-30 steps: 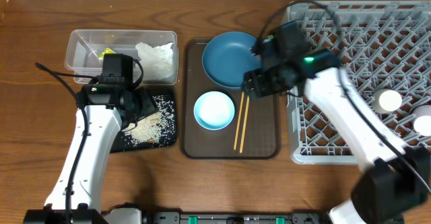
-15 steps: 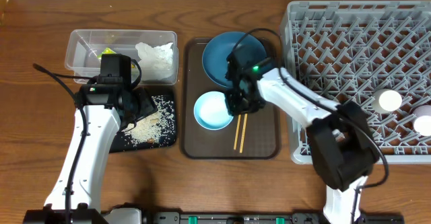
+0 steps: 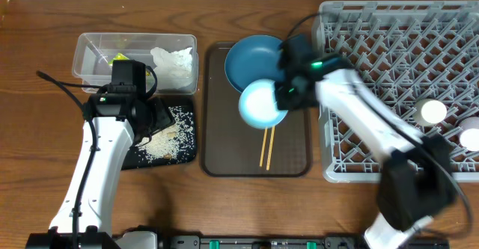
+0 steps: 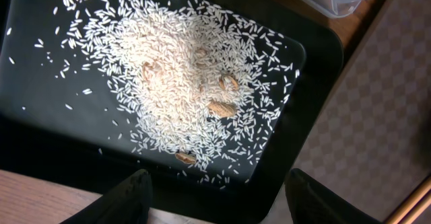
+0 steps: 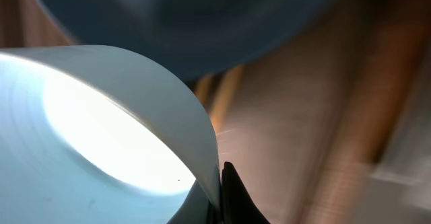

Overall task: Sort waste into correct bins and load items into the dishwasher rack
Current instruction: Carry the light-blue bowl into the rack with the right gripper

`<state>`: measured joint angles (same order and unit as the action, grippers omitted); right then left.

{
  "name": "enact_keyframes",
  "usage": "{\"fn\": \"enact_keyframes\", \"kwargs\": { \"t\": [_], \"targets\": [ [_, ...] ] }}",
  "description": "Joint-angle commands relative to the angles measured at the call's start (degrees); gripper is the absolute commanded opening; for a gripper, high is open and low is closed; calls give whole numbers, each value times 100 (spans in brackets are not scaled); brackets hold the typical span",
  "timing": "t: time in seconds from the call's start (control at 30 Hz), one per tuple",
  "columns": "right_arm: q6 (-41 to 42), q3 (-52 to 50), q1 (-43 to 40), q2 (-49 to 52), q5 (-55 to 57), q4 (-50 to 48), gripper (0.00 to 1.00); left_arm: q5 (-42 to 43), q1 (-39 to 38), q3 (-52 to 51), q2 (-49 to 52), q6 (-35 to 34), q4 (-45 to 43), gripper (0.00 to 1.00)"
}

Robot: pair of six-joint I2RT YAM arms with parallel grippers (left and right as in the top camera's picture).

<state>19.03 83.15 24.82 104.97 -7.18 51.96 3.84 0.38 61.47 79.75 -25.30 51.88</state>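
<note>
The round white bowl (image 3: 262, 104) had risen off the brown tray (image 3: 224, 144), pinched at its rim by the clamped right claw (image 3: 285, 98), 2 wooden chopsticks (image 3: 266, 146) lying beneath. The grey plastic dishwasher rack (image 3: 389, 54), right of the claw, looked the next stop. The left claw (image 4: 229, 200) hung wide above rice scraps (image 4: 182, 83).

no legible text, no labels, brands, numbers or signs
</note>
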Motion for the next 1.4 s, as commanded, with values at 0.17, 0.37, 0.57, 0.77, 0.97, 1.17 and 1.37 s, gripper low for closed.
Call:
{"fn": "enact_keyframes", "kwargs": {
  "t": [0.17, 0.37, 0.57, 0.77, 0.97, 1.17, 1.37],
  "targets": [
    [-920, 197, -1368, -1491, 2896, -487, 1, -109, 31, 46, 31, -11, 13, 66],
    [-1996, 195, -2382, -1513, 4081, -1554, 1, -109, 31, 46, 31, -11, -4, 67],
    [-3342, 195, -3285, -1239, 4275, -2977, 1, -107, 31, 46, 31, -11, -7, 67],
    [-4301, 195, -3832, -713, 5604, -4280, 1, -105, 31, 46, 31, -13, -7, 67],
    [-5482, 195, -4146, 160, 7012, -5757, 1, -85, 31, 46, 31, -11, -7, 67],
    [-7086, 195, -4387, 1049, 7361, -6848, 1, -35, 31, 46, 31, -11, -4, 67],
    [-7239, 195, -4468, 1523, 7331, -7064, 1, -22, 31, 46, 31, -11, -7, 67]
  ]
}}
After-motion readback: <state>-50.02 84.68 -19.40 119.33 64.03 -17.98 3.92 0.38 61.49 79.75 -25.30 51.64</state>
